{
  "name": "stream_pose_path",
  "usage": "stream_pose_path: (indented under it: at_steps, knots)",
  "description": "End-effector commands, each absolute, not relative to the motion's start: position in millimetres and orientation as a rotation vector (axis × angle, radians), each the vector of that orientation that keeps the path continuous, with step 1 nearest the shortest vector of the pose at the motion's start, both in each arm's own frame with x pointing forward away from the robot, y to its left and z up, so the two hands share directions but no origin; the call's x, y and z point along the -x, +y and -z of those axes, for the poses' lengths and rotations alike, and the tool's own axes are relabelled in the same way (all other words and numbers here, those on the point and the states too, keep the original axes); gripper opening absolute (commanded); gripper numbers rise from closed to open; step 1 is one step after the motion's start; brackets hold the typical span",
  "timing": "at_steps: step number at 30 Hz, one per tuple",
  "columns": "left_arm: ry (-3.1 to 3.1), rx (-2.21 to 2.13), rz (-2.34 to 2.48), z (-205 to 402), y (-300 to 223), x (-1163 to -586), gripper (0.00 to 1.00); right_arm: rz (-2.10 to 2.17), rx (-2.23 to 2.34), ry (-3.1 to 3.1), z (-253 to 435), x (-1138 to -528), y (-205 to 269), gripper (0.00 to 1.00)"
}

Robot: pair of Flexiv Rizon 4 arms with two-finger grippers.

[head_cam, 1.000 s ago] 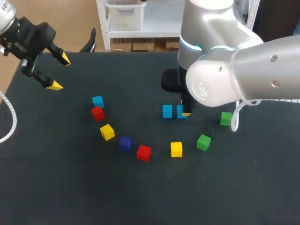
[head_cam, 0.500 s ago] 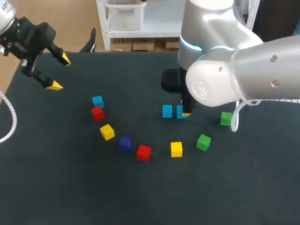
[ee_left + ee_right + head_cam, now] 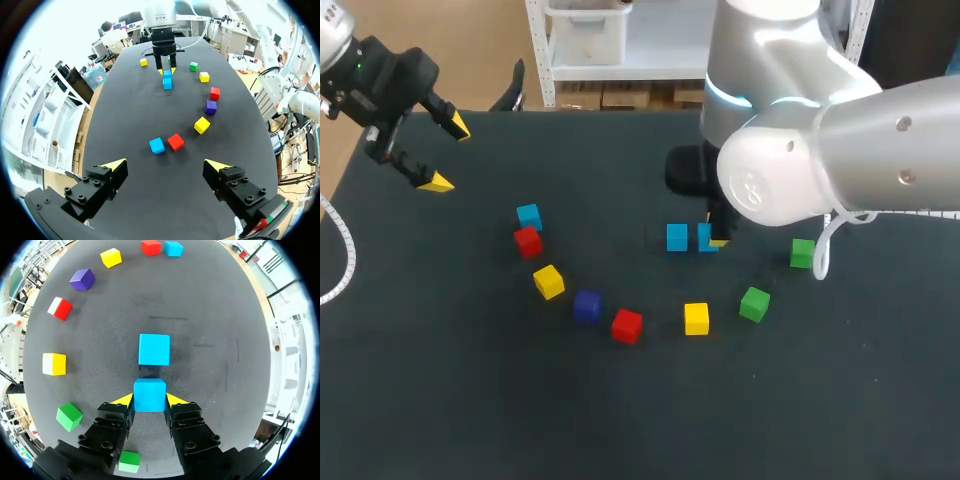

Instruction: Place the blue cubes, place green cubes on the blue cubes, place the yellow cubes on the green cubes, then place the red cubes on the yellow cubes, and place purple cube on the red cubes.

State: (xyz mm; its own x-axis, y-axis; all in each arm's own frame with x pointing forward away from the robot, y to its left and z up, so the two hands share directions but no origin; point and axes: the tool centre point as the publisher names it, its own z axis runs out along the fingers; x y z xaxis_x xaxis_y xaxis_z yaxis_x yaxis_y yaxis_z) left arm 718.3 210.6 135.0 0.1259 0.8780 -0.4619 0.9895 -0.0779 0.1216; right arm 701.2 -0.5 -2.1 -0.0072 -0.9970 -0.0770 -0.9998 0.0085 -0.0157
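My right gripper (image 3: 149, 401) is shut on a blue cube (image 3: 149, 394), its yellow tips pressed on two opposite sides, low over the dark table. A second blue cube (image 3: 154, 349) lies just ahead of it with a small gap between them. From the head view the held cube (image 3: 706, 238) sits right of that second blue cube (image 3: 677, 237), half hidden by my right gripper (image 3: 713, 240). My left gripper (image 3: 448, 155) hangs open and holds nothing at the far left corner, away from all cubes. A third blue cube (image 3: 529, 216) lies close beside a red one (image 3: 528, 241).
The other cubes form an arc across the table: a yellow cube (image 3: 549, 281), the purple cube (image 3: 587, 306), a red cube (image 3: 627, 325), a yellow cube (image 3: 696, 318) and two green cubes (image 3: 754, 303) (image 3: 802, 252). My right arm's bulky body (image 3: 800, 150) overhangs the far right.
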Motion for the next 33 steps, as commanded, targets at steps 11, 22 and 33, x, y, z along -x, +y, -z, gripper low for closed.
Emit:
stream_pose_path:
  at_steps: [11,22,33]
  knots:
    - [1.799,-2.011,0.377,-134.7,211.2,-717.9,1.00,-0.076,2.169,2.182,3.4,-703.4,-1.0,0.14]
    - [1.799,-2.011,0.377,-134.7,211.2,-717.9,1.00,-0.080,2.174,2.177,3.3,-702.2,1.0,0.15]
    - [1.799,-2.011,0.377,-134.7,211.2,-717.9,1.00,-0.080,2.179,2.175,3.3,-701.8,1.5,0.43]
